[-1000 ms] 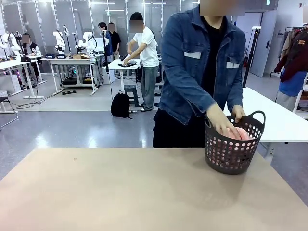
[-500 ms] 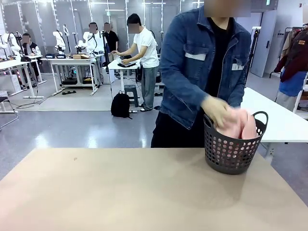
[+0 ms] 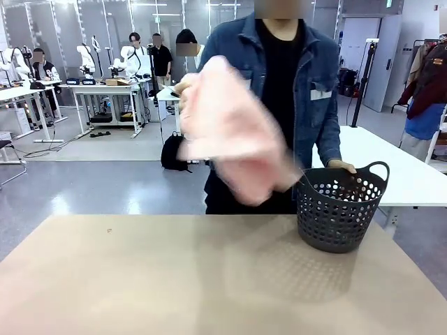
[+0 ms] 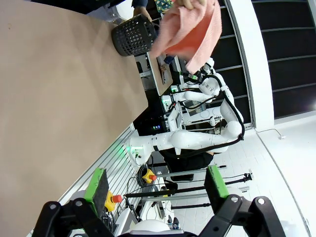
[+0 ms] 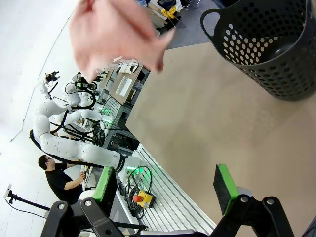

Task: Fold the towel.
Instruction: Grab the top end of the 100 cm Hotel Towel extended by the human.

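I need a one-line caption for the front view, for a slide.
A person holds up the pink towel, other hand at the rim of the dark basket on the table.

The left gripper (image 4: 157, 183) has its two black fingers rising from the bottom edge of the left wrist view. Its jaws are spread wide, with one green pad (image 4: 97, 183) at 7 o'clock and the other at 5 o'clock. The left wrist is rolled well to one side. The right gripper (image 5: 164, 186) matches it: jaws wide apart, its pads (image 5: 224, 186) at 7 and 5 o'clock, wrist also rolled.
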Tool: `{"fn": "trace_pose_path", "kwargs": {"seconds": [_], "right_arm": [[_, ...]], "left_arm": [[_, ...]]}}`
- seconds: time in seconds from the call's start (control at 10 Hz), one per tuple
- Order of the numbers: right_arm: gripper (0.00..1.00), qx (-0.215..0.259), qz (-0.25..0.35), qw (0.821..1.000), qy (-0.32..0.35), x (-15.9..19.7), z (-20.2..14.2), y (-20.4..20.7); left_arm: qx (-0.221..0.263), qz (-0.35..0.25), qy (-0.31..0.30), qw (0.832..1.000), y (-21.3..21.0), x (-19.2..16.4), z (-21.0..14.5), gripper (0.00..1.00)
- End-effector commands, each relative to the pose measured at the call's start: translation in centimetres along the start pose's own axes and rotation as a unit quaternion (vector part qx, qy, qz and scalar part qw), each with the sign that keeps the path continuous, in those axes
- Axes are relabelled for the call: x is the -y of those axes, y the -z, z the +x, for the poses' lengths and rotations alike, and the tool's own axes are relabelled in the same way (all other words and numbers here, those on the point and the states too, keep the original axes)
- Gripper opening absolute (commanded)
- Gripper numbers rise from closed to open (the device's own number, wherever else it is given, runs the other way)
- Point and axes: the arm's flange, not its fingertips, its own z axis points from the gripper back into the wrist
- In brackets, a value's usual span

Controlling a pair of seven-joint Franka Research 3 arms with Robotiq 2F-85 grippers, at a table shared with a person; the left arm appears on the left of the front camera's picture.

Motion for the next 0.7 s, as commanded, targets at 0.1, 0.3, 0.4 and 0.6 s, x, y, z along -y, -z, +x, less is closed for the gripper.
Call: {"fn": "trace_pose_path", "kwargs": {"seconds": [0.1, 0.3, 0.4, 0.6], "right_arm": [[1.00, 0.005, 0.007, 1.000, -0.007, 0.03, 0.13, -0.01], [1.00, 0.005, 0.007, 1.000, -0.007, 0.03, 0.13, -0.01], [1.00, 0.005, 0.007, 1.000, -0.007, 0.03, 0.13, -0.01], [1.00, 0.005, 0.007, 1.000, -0.007, 0.03, 0.13, -0.01]], "left_arm": [[0.000, -0.003, 0.004, 1.000, -0.08, 0.14, -0.02, 1.00], [0.000, -0.003, 0.004, 1.000, -0.08, 0.14, -0.02, 1.00], [0.000, -0.003, 0.004, 1.000, -0.08, 0.14, -0.02, 1.00], [0.000, -0.003, 0.004, 1.000, -0.08, 0.14, -0.02, 1.00]]}}
